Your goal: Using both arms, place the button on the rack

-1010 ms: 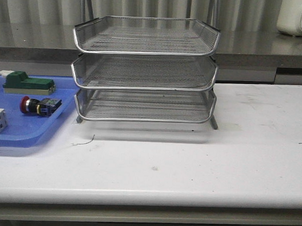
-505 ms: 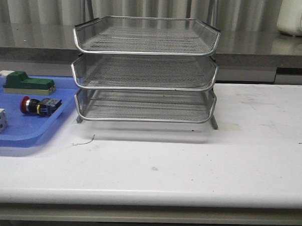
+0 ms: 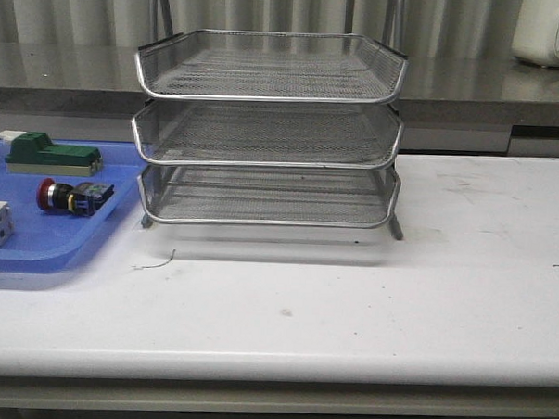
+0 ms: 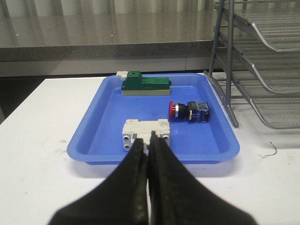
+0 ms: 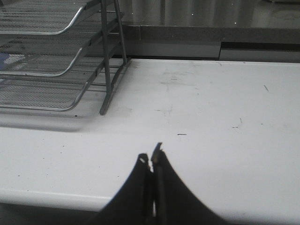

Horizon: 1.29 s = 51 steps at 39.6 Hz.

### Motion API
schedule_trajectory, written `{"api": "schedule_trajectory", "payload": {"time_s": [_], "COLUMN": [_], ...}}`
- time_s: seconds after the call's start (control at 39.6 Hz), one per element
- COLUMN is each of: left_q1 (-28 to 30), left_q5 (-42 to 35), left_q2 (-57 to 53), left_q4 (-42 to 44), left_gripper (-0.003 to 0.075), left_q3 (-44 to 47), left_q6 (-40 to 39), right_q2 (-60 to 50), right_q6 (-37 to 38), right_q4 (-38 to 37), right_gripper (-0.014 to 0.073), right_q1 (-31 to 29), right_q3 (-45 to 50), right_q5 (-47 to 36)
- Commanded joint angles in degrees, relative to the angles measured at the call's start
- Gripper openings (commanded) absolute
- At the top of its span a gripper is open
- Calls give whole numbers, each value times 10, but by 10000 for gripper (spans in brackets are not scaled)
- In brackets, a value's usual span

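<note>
The button (image 3: 73, 197), with a red head and black body, lies on its side in the blue tray (image 3: 36, 255) at the left; it also shows in the left wrist view (image 4: 189, 110). The silver three-tier wire rack (image 3: 269, 135) stands at the table's middle back, and shows in the left wrist view (image 4: 262, 61) and the right wrist view (image 5: 51, 56). My left gripper (image 4: 149, 144) is shut and empty, just short of the tray's near rim, in line with the white block. My right gripper (image 5: 151, 157) is shut and empty over bare table right of the rack. Neither arm shows in the front view.
In the blue tray (image 4: 93, 117) lie a green block (image 4: 143, 85) and a white block (image 4: 145, 133) beside the button. A thin dark scratch marks the white table in front of the rack. A white appliance (image 3: 550, 31) stands on the back counter.
</note>
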Motion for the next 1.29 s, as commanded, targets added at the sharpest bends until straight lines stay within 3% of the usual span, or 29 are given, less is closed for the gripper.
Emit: {"api": "schedule_trajectory", "payload": {"time_s": [0.0, 0.13, 0.25, 0.33, 0.45, 0.68, 1.01, 1.06, 1.14, 1.26], "left_q1": [0, 0, 0, 0, 0, 0, 0, 0, 0, 0], "left_q5": [-51, -91, -216, -244, -200, -26, -17, -19, -23, -23], "left_q2": [-12, -12, -12, -12, 2, 133, 256, 256, 256, 256], "left_q4": [-3, -3, -3, -5, -5, 10, 10, 10, 10, 10], "left_gripper": [-19, -19, -19, -18, -19, -18, -15, 8, 115, 426], "left_q3": [5, 5, 4, -18, -80, -213, -251, -251, -251, -251], "left_q6": [-4, -4, -4, -4, -4, -4, -3, -3, -3, -3], "right_q2": [-10, -10, -10, -10, -4, 108, 250, 251, 251, 251], "right_q6": [-3, -3, -3, -3, -3, -3, -3, -3, -3, -3], "right_q4": [-6, -6, -6, -6, -6, -2, 11, 11, 11, 11], "right_gripper": [-60, -60, -60, -60, -60, -60, -48, -11, 92, 386], "right_q1": [-3, -3, -3, -3, -3, -3, -3, -3, -3, -3], "right_q3": [-2, -3, -18, -47, -118, -245, -283, -283, -282, -279], "right_q5": [-46, -74, -104, -101, -45, 72, 72, 72, 70, 69]}}
